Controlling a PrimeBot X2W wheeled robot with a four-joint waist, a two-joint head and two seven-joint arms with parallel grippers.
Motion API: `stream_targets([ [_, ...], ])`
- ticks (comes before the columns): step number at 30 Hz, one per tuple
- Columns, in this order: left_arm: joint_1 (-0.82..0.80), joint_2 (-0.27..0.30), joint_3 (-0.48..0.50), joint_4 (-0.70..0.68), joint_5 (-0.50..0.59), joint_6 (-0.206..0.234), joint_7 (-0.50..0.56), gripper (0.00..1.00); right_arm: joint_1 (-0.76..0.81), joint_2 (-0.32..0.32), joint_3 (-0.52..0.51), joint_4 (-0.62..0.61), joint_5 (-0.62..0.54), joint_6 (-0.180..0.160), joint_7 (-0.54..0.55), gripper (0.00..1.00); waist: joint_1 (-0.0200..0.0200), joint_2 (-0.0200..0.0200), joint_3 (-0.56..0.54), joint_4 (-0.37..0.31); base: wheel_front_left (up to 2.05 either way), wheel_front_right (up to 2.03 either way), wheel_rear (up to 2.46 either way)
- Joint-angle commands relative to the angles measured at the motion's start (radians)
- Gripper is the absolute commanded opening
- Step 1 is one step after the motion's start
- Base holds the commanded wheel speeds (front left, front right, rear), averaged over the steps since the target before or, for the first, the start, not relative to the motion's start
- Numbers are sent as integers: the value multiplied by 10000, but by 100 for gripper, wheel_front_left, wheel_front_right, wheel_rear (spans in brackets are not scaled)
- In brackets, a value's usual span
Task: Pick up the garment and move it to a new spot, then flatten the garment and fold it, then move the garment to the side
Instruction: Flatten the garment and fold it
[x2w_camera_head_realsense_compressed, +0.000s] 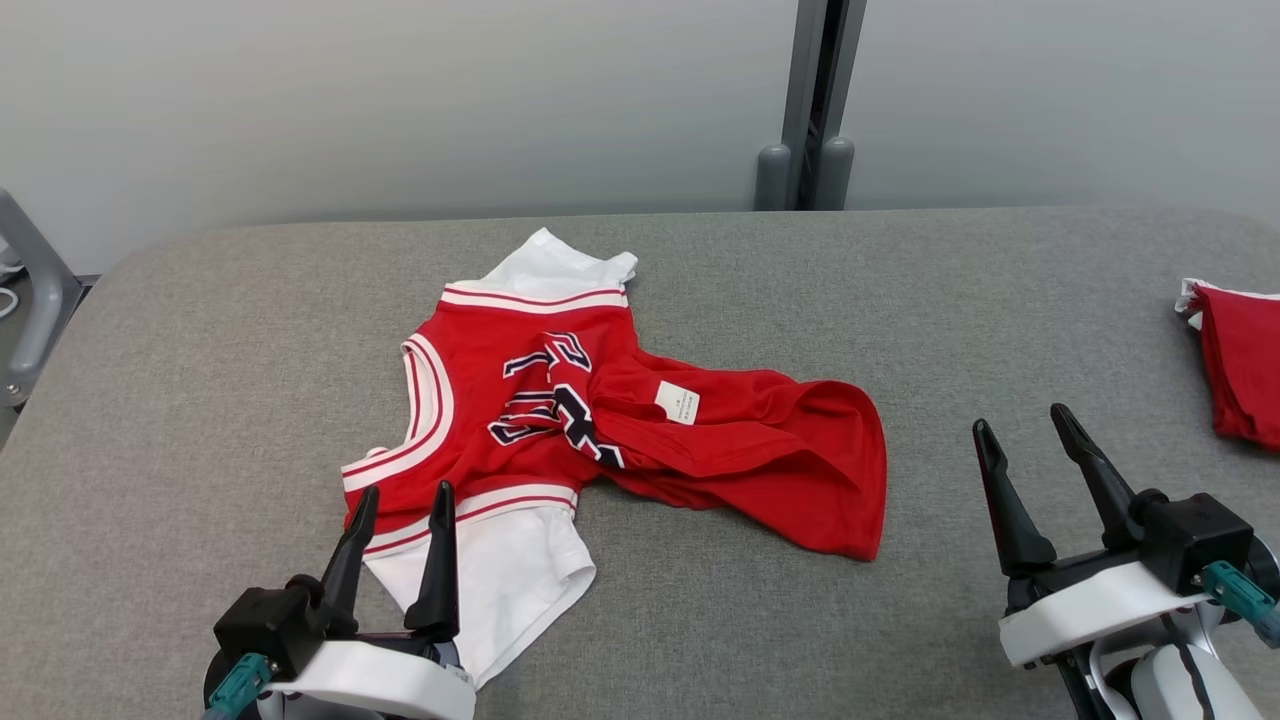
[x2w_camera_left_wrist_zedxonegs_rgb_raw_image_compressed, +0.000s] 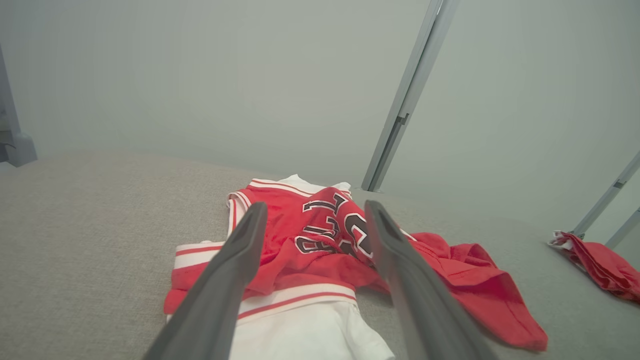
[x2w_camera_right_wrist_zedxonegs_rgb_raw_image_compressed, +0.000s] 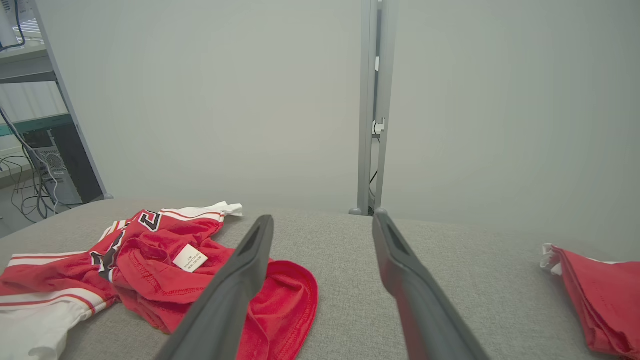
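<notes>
Your red-and-white jersey-style garment with dark numbers (x2w_camera_head_realsense_compressed: 600, 430) lies crumpled near the middle of the grey fabric-covered table (x2w_camera_head_realsense_compressed: 200, 350), and neither gripper has hold of it. From that I judge the placing to be done and the flattening to be the step in hand. Nothing is spread out yet: the red body is twisted over itself, its hem end bunched toward your right with the white label (x2w_camera_head_realsense_compressed: 677, 402) facing up.

The left gripper (x2w_camera_head_realsense_compressed: 406, 488) stands with its jaws apart and empty. In the head view its tips overlap the garment's near striped edge, just above the white sleeve (x2w_camera_head_realsense_compressed: 510, 580); whether they touch the cloth I cannot tell. The right gripper (x2w_camera_head_realsense_compressed: 1019, 417) is also spread wide and holds nothing. It sits apart from the garment, to the right of the bunched hem, with bare table between.

The next move likely calls for two grips: the left on the near shoulder or sleeve, the right brought inward to the hem, then a pull apart to draw the twist out. Keep the right arm clear of the folded red cloth (x2w_camera_head_realsense_compressed: 1245, 360) at the table's far right edge, as it looks like a separate piece.
</notes>
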Motion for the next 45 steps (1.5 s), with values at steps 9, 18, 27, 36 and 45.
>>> stream_targets([
  [9,-144,38,-39,2,15,50,-38,100,-121,-2,43,-27,-79,-4,-2,100,0,-1,123,83,0,0,0],
  [18,-413,38,-329,-18,-73,82,-38,100,-678,-324,1783,352,4,-4,-2,100,0,-1,557,595,0,0,0],
  [27,-711,39,-686,-49,-232,193,-38,100,-1729,-617,3316,1373,-106,-4,13,100,0,-1,1175,1484,0,0,0],
  [36,-784,35,-912,-73,-439,324,-38,100,-2476,-648,3894,2641,-36,-4,1,100,0,-1,1474,2221,0,0,0],
  [45,-881,38,-1007,-130,-519,396,-38,100,-2743,-595,3711,3207,93,-4,-2,100,0,-1,1587,2400,0,0,0],
])
